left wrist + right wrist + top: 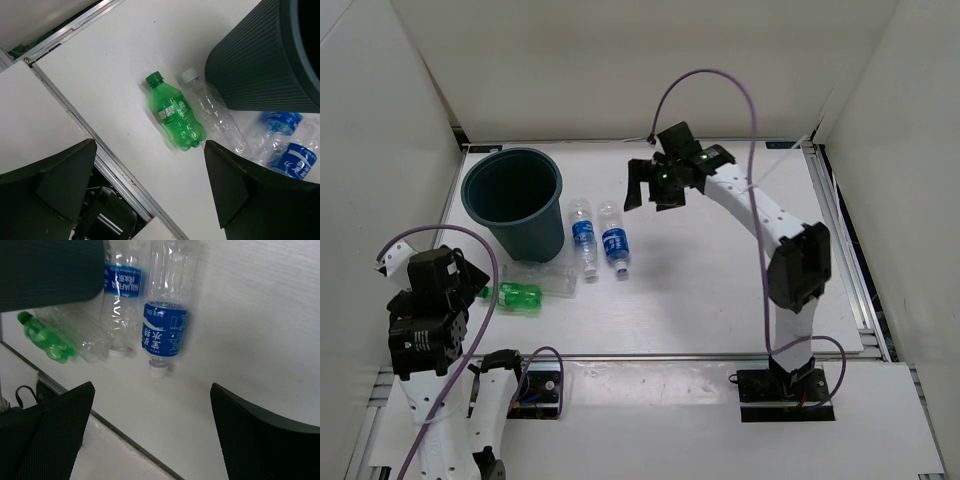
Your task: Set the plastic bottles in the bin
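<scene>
Lying flat, crinkled plastic bottles (217, 112), ribbed bin (260, 65)

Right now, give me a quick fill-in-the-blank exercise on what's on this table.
1. The number of plastic bottles lying on the table outside the bin is ____.
2. The label-less bottle lies right beside a bottle coloured ____.
3. The two blue-labelled bottles have caps coloured ____.
4. The left gripper and right gripper are both ____, holding nothing.

Missing words: four; green; white; open.
</scene>
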`<state>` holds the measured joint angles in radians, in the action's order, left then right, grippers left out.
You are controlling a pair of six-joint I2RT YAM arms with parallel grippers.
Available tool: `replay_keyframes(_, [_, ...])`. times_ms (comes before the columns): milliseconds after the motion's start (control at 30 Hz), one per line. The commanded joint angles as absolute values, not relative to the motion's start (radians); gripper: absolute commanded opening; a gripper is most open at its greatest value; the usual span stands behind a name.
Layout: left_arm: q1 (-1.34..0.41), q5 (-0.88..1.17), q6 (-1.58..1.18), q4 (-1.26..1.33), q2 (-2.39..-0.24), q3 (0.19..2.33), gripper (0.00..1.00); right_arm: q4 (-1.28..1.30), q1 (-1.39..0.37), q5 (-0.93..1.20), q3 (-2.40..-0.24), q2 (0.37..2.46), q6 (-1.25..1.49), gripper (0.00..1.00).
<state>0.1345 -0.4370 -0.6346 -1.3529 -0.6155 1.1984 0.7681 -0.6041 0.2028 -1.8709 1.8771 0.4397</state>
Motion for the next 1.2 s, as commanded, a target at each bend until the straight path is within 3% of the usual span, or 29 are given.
replay_keyframes(0, [0.120, -0.499, -0.611, -1.373, -0.615, 1.181, 1.00, 0.795, -0.615, 0.322, -1.980, 1.936, 0.356, 1.00])
replay_keyframes(367, [0.110, -0.485, -0.580, -1.353, -0.634, 1.184, 1.00, 0.747, -0.586, 0.394, -2.229, 2.266, 0.388, 1.00])
replay_keyframes(900, [0.110, -0.485, -0.589, -1.362, -0.686, 1.175, 1.00, 0.660, -0.584, 0.511, -2.236, 2.469, 0.428, 1.00])
replay_keyframes(1167, [0.110, -0.485, -0.607, -1.362, -0.716, 1.166, 1.00, 0.660, -0.615, 0.580, -2.246, 2.551, 0.437, 0.84])
